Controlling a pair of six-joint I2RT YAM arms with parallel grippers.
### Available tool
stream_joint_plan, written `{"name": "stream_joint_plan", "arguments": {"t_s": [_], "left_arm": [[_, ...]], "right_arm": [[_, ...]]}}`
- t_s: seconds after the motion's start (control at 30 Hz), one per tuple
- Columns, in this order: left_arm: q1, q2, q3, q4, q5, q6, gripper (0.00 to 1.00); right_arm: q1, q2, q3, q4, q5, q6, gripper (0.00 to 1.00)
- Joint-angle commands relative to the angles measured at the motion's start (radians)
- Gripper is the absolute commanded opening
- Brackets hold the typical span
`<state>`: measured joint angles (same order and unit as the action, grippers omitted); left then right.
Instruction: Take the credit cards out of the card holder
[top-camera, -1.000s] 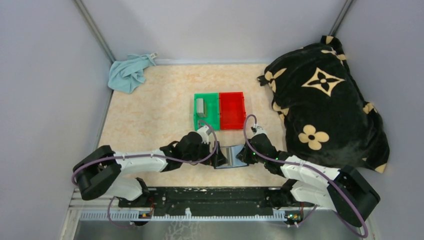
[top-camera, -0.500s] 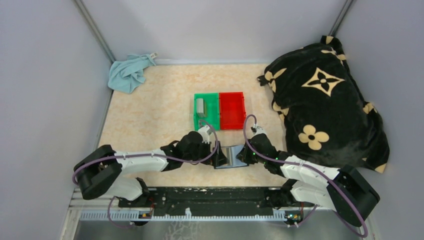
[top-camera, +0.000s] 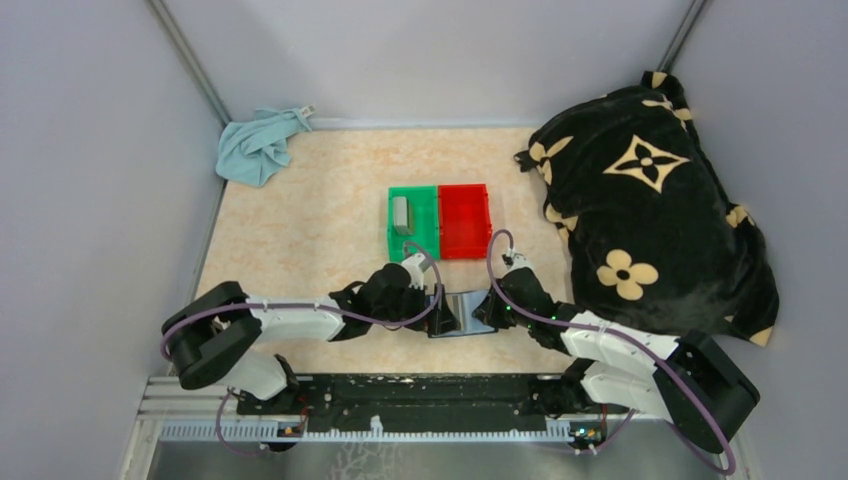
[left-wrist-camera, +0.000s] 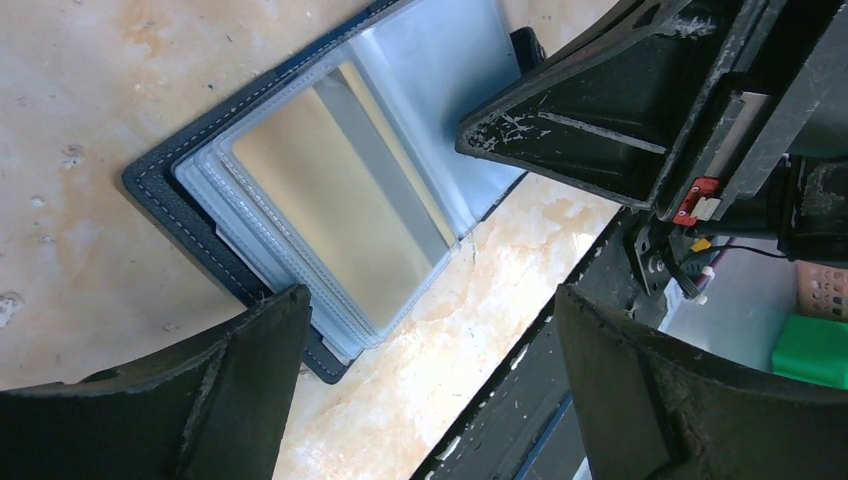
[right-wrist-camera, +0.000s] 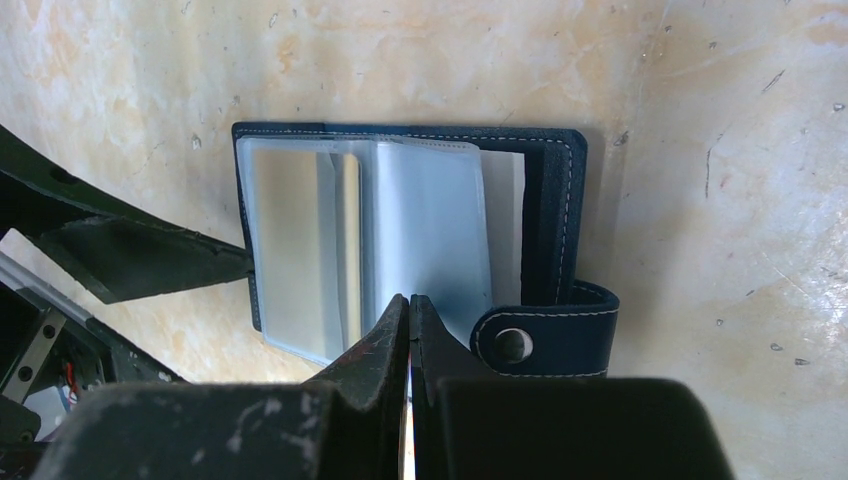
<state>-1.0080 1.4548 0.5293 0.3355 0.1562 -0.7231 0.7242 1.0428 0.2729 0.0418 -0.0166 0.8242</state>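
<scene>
1. Edges first: in the top view the card holder (top-camera: 458, 312) lies at the lower centre of the frame. The left gripper (top-camera: 432, 310) is at its left edge and the right gripper (top-camera: 485, 308) at its right. Bare table (top-camera: 300, 230) lies above it as far as the green bin (top-camera: 413, 222) and the red bin (top-camera: 465, 220), which stand side by side and touching.
2. Surface is pale marbled beige with grey walls around it. A light blue cloth (top-camera: 258, 145) is bunched in the upper left corner. A black flower-patterned blanket (top-camera: 650, 200) fills the right side. A small grey item (top-camera: 400, 212) sits in the green bin.
3. Holder lies open and flat, its spread running left to right in the right wrist view. Its snap tab (right-wrist-camera: 545, 335) is at lower right. Clear sleeves fan over the navy cover, and one holds a tan-gold credit card (left-wrist-camera: 330, 220).
4. Left gripper's jaws stand wide apart over the holder's corner, gripping nothing. Right gripper's jaws are pressed together, their tips at the near edge of a clear sleeve. I cannot tell whether they pinch it.
</scene>
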Motion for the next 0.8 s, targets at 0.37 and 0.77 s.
{"name": "stream_joint_plan", "arguments": {"t_s": [0.37, 0.77], "left_arm": [[0.002, -0.013, 0.037, 0.028, 0.038, -0.01, 0.97], [0.002, -0.066, 0.021, -0.009, 0.003, 0.002, 0.97]], "right_arm": [[-0.002, -0.017, -0.013, 0.03, 0.003, 0.011, 0.0], [-0.002, -0.009, -0.006, 0.036, 0.0, 0.011, 0.0]]}}
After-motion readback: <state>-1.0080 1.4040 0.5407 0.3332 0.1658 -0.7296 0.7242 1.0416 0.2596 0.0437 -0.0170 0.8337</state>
